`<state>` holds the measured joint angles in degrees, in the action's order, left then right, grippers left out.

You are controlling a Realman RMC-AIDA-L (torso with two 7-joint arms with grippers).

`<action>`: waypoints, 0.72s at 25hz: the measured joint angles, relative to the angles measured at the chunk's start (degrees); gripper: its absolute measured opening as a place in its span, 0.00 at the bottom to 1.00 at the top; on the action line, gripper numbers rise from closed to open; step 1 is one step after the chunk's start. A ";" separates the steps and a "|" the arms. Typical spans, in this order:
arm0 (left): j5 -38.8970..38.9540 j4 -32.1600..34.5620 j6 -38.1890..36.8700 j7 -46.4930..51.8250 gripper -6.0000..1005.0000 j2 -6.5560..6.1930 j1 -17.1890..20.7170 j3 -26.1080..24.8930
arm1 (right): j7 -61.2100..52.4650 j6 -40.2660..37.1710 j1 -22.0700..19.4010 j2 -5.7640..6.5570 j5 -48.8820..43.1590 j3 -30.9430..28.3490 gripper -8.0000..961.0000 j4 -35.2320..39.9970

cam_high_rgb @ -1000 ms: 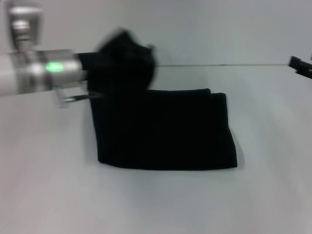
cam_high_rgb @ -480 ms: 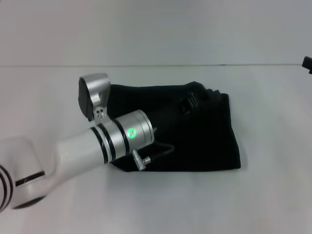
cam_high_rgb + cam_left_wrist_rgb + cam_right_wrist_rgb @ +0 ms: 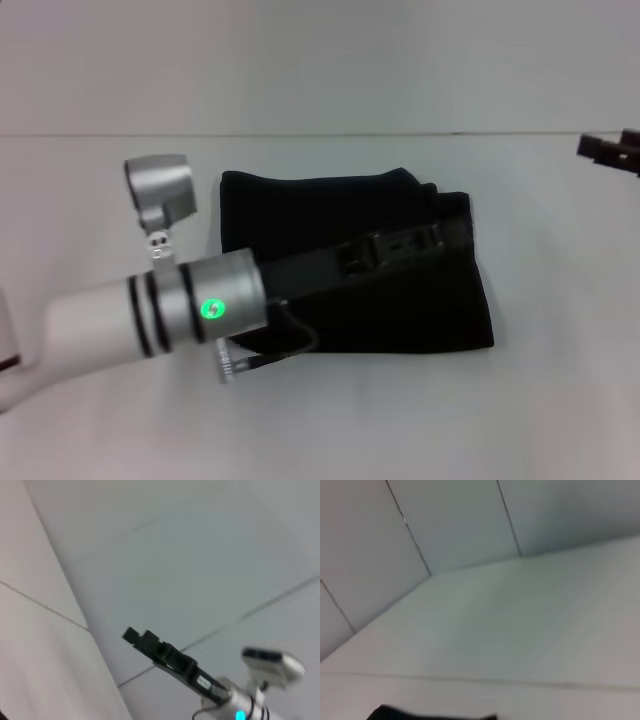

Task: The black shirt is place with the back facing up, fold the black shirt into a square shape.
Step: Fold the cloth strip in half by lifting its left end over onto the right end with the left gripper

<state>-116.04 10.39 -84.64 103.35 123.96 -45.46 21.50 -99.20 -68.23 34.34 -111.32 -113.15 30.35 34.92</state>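
Observation:
The black shirt point(image 3: 420, 310) lies folded into a rough rectangle in the middle of the white table. My left arm reaches across it from the near left, and my left gripper point(image 3: 425, 238) is well above the shirt's far right part, black against black fabric. My right gripper point(image 3: 608, 150) hangs at the far right edge of the head view, well clear of the shirt. The left wrist view shows that right gripper point(image 3: 142, 639) farther off, on its silver arm. A dark strip point(image 3: 430, 713) at the edge of the right wrist view cannot be identified.
The white table point(image 3: 330, 420) spreads out on all sides of the shirt. A pale panelled wall point(image 3: 320, 60) rises behind the table's far edge.
My left arm swung from the upper left, where it held fabric raised, down and right across the shirt. The raised fabric now lies flat. The right gripper shows a little more at the edge.

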 joint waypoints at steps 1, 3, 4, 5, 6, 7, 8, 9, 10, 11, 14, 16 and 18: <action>0.00 0.00 0.00 0.00 0.54 0.00 0.00 0.00 | -3.53 -0.38 0.51 0.39 -1.55 0.90 0.95 -0.02; 0.02 4.56 -2.26 -0.78 0.63 -0.07 2.28 2.74 | -10.71 -1.76 1.76 1.15 -4.83 2.86 0.95 -0.11; 0.02 5.92 -3.06 -1.62 0.67 -0.09 3.05 3.63 | -13.80 -2.73 2.43 1.41 -6.22 3.57 0.95 -0.31; 0.03 7.60 -4.23 -3.37 0.71 -0.16 4.14 4.82 | -16.60 -3.72 3.18 1.62 -7.67 4.10 0.95 -0.61; 0.04 8.75 -5.17 -5.49 0.74 -0.34 5.07 5.80 | -18.55 -4.62 3.87 1.73 -8.89 4.37 0.95 -1.04; 0.04 9.78 -6.05 -7.95 0.78 -0.48 6.15 6.78 | -20.48 -5.48 4.68 1.87 -10.09 4.50 0.95 -1.62; 0.04 10.46 -6.42 -9.48 0.82 -0.59 6.78 7.29 | -21.84 -6.15 5.40 1.99 -11.04 4.55 0.95 -2.17; 0.05 11.16 -6.77 -11.32 0.86 -0.66 7.46 7.90 | -23.26 -6.89 6.28 2.11 -12.15 4.56 0.95 -3.20; 0.05 12.36 -7.02 -14.28 0.87 -0.68 8.47 8.88 | -24.39 -7.26 7.01 2.21 -12.83 4.57 0.95 -4.15; 0.06 12.87 -7.11 -15.36 0.88 -0.68 8.84 9.27 | -25.18 -7.51 7.59 2.26 -13.46 4.59 0.95 -5.06; 0.07 14.58 -8.33 -20.02 0.90 -0.68 10.10 10.49 | -27.58 -7.49 9.20 2.30 -14.59 5.41 0.95 -7.80; 0.07 15.46 -10.10 -23.13 0.92 -0.75 10.59 11.12 | -28.85 -6.49 10.02 2.21 -14.82 6.42 0.94 -9.66; 0.08 16.59 -11.78 -25.97 0.94 -0.84 11.17 11.98 | -29.58 -4.77 10.57 1.97 -15.02 7.13 0.94 -11.24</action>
<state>-115.96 26.98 -96.42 77.38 123.13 -34.29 33.48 -128.79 -73.00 44.91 -109.35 -128.17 37.48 23.68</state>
